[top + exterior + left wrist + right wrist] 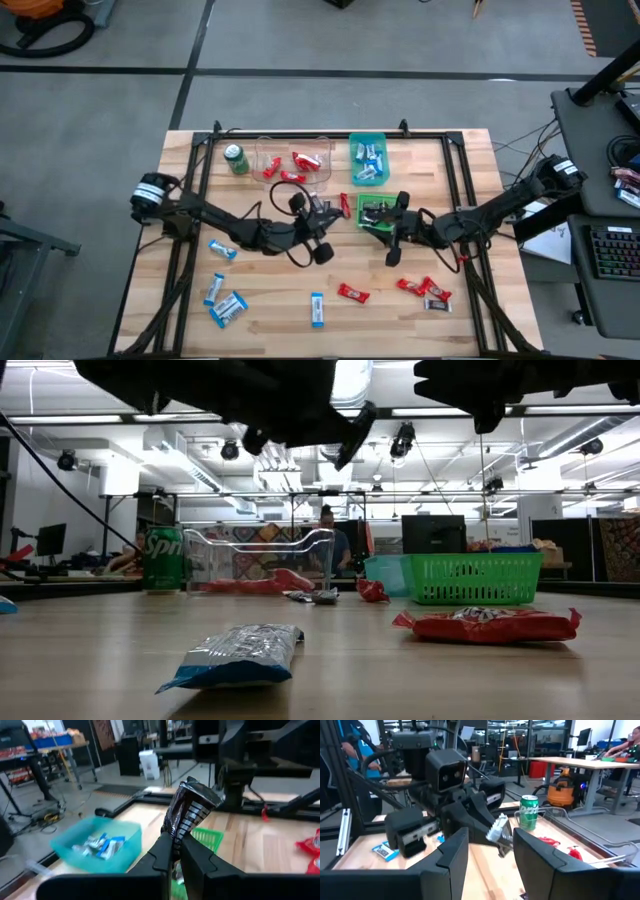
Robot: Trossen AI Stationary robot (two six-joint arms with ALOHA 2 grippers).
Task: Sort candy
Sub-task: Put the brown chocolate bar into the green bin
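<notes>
My left gripper [176,841] is shut on a dark brown-and-silver candy bar [187,810], raised above the table beside the green basket [375,212]. My right gripper [490,852] is open, held up over the green basket and facing the left gripper, touching nothing. Loose candy lies flat on the near half of the table: blue bars [228,308], a red bar [352,292], and red and dark ones [425,292]. The clear bin [295,165] holds red bars and the teal bin [368,160] holds blue ones. My left gripper pinches the dark bar between its two fingers at one end [174,829]. The rest of the bar sticks out past the fingertips, and its crimped silver end [497,829] is free. The bar is lifted clear of the table.
A green drink can [236,159] stands at the far left beside the clear bin. The two arms face each other closely at the table's middle. A black frame [300,133] runs along the far edge. A blue bar [235,655] and a red bar [490,623] lie near the low camera.
</notes>
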